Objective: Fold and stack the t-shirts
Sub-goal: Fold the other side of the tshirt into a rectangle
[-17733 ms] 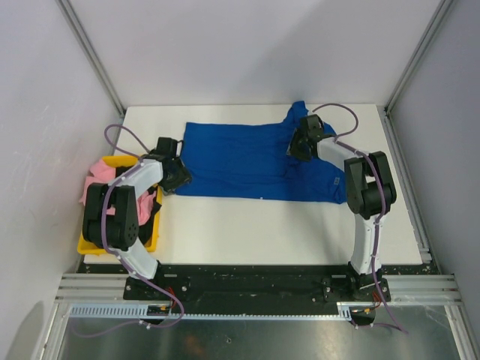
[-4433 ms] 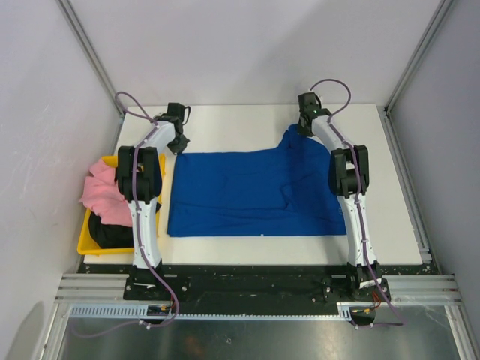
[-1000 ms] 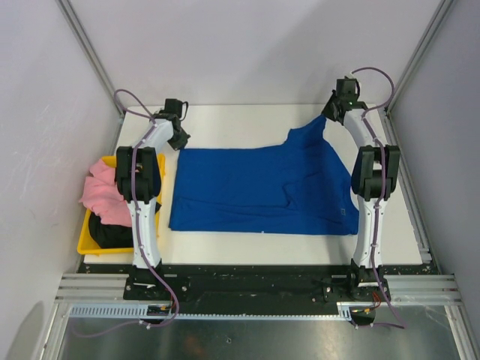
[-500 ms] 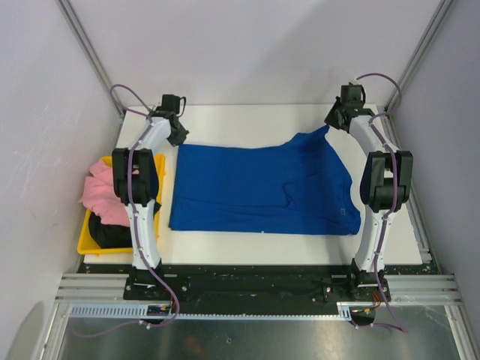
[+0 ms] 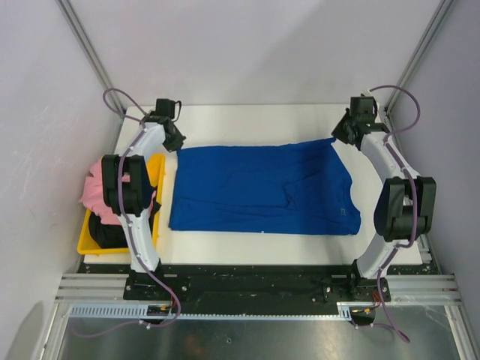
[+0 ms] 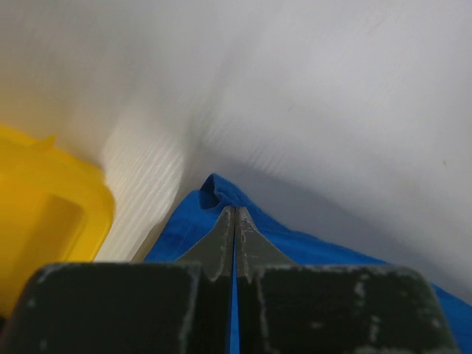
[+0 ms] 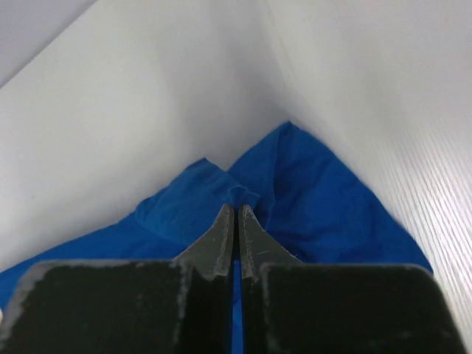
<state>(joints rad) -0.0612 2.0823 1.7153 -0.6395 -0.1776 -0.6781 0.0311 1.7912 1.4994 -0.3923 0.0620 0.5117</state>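
Note:
The royal-blue t-shirt (image 5: 262,187) lies spread across the middle of the white table (image 5: 247,124), its far edge held up. My left gripper (image 5: 175,144) is shut on its far left corner (image 6: 214,188), with blue cloth pinched between the fingers. At the far right corner (image 7: 243,193) my right gripper (image 5: 335,138) is shut on the cloth in the same way. A pink t-shirt (image 5: 97,191) and a black t-shirt (image 5: 109,232) sit bunched in the yellow bin (image 5: 88,244) at the left.
The yellow bin (image 6: 44,214) stands just left of the blue shirt's left edge. Metal frame posts (image 5: 90,52) rise at both far corners, and grey walls close in on three sides. The arm bases sit on a black rail (image 5: 247,281) at the near edge.
My right gripper has pulled the far right corner outward to the right and up, straightening the raised cloth. My left gripper has moved farther away and shut on its corner. The shirt's far edge is now stretched above the table.

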